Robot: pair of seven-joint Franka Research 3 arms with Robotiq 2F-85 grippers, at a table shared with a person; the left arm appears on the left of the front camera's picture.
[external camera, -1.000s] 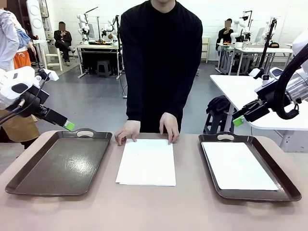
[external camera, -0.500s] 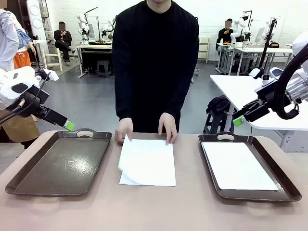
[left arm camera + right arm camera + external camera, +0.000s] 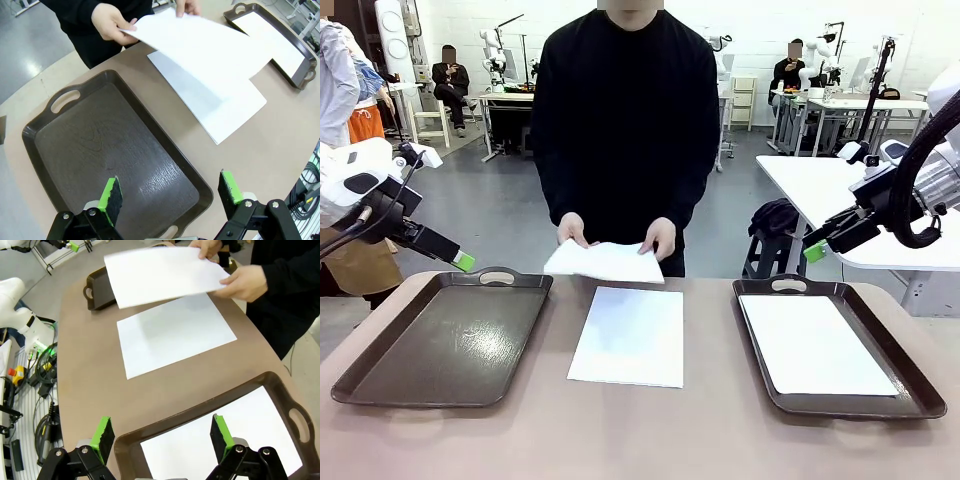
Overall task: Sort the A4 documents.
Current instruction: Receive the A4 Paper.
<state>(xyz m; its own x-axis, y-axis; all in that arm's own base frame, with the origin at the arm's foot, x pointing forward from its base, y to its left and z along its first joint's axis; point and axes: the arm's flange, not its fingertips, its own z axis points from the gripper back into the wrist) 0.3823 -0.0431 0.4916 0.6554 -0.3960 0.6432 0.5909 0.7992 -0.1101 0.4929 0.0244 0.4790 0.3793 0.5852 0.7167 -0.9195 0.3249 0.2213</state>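
A person's hands [image 3: 660,236] hold one white A4 document [image 3: 605,262] in the air over the table's far edge. Another A4 sheet [image 3: 630,335] lies flat on the table's middle. A third [image 3: 815,345] lies in the dark brown right tray [image 3: 920,398]. The left tray [image 3: 440,340] holds nothing. My left gripper [image 3: 170,191] hangs open above the left tray's near corner, well away from the papers. My right gripper [image 3: 160,434] is open too, hovering over the right tray's sheet [image 3: 235,440]. The lifted sheet [image 3: 160,272] also shows beyond the flat one [image 3: 175,335].
The person stands at the far side, directly behind the middle sheet. Bare brown tabletop [image 3: 640,440] runs along the near edge and between the trays. A white table [image 3: 820,185] and a dark stool stand behind the right tray.
The person has peeled the top sheet off the middle pile and raised it with both hands. Both arms have stayed still, jaws unchanged.
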